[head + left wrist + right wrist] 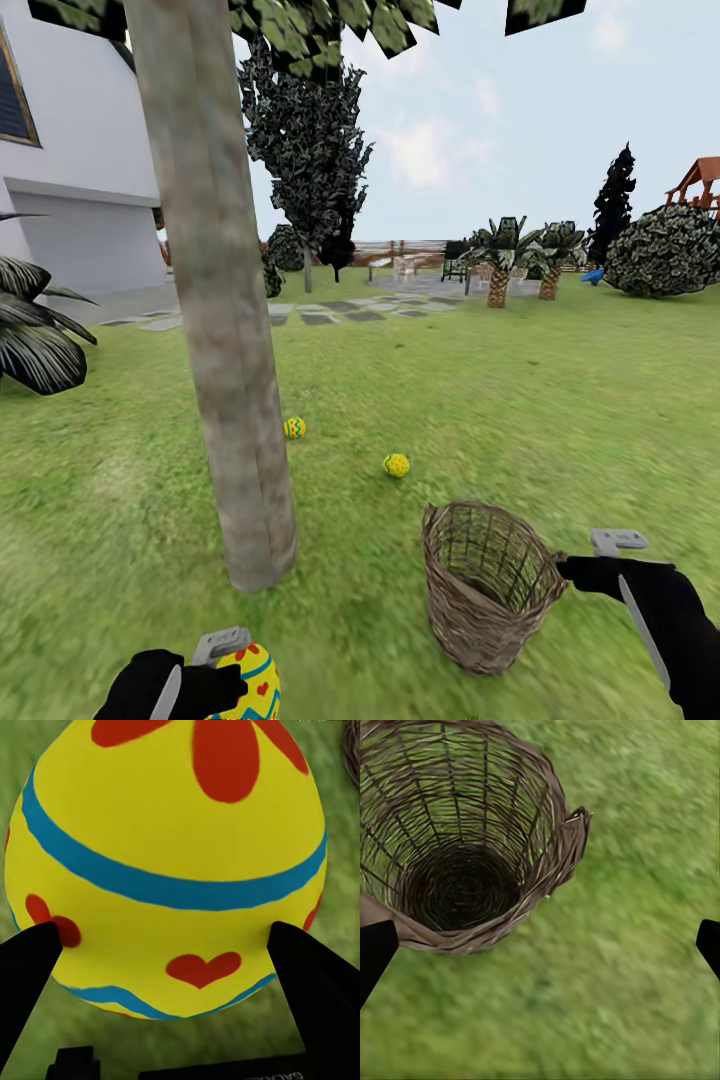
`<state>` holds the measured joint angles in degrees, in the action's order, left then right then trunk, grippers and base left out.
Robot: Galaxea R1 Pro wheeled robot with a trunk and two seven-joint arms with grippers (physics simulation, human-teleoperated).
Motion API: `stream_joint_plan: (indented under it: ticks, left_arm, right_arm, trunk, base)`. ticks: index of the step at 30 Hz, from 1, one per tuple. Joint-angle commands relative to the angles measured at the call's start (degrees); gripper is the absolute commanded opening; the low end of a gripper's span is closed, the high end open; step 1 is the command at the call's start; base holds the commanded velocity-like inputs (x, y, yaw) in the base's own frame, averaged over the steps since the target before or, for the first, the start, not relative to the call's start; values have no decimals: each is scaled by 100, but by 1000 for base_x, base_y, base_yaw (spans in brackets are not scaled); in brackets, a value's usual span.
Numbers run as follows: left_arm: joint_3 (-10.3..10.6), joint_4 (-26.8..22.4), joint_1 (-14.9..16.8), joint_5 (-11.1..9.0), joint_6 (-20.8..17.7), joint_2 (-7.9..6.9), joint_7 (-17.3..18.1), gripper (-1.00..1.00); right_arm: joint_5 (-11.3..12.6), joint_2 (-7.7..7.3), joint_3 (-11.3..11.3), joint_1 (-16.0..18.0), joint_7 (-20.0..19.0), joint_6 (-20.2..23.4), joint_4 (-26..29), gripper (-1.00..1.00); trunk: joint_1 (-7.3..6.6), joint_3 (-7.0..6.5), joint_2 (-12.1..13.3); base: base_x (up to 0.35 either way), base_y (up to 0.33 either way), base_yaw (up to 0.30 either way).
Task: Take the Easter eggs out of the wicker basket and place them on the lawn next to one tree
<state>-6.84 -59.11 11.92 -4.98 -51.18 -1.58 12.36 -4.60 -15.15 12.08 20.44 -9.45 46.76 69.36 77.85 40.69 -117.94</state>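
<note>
Here the left gripper [215,690], low at the near edge of the head view, is clamped on one Easter egg [247,683]; in the left wrist view its two black fingers [30,975] press the egg's [169,870] flanks, with blue bands, a red flower and a red heart facing the camera. The held egg hangs over the lawn [480,400], near the foot of the tree [215,300], whose mottled trunk rises straight out of the grass just ahead and slightly to the right of that gripper.

Two more eggs lie on the grass: one [295,428] just beside the trunk's right edge, further back, the other [397,465] a little to the right, apart from both trunk and basket. The wicker basket [490,590] stands tilted on the grass to the right of the tree, with open turf between the two. The right wrist view looks down into the basket [465,847], and its woven bottom is bare.

The right gripper [600,560] sits at the basket's right rim, by the small loop handle. In the right wrist view its fingertips [375,949] stand wide apart, holding nothing, one by the rim and the other over bare grass [615,967].

Grass runs free to the right and ahead, as far as a grey stepping-stone path [340,312], short palms [500,260] and a round bush [668,252]. A dark-leaved plant [35,330] and the white house [70,160] close off the left.
</note>
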Motion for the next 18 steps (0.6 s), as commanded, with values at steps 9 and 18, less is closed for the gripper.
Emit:
stream_joint_plan:
  ticks: [9,18]
  left_arm:
    - [-22,30,3,-46,-32,6,-16,-100]
    - [-3,91,3,-54,-16,14,-36,-100]
  right_arm:
    - [-50,-5,9,5,-48,23,7,100]
    - [-41,-62,52,5,-37,-200,388,100]
  trunk:
    - [198,168,-365]
    - [395,330,-726]
  base:
    - [0,0,0]
    - [0,0,0]
